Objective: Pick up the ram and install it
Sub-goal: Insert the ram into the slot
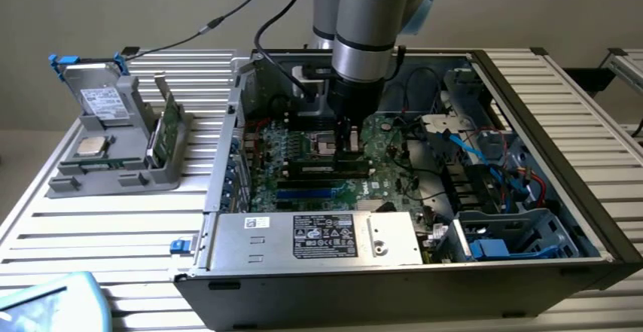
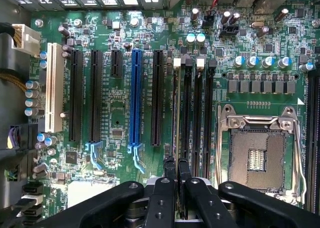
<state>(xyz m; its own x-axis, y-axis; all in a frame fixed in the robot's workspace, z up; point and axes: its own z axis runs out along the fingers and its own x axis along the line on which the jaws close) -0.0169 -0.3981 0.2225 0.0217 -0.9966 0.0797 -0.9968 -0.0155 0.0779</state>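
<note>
Ram (image 2: 177, 138) on edge, lengthwise along slot (image 2: 186, 112)

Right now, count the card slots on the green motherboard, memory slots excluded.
6, in one row: a long white plastic slot, two long black slots, a short black slot, a long blue slot, then another long black slot beside the memory slots. Others may be hidden.
</note>
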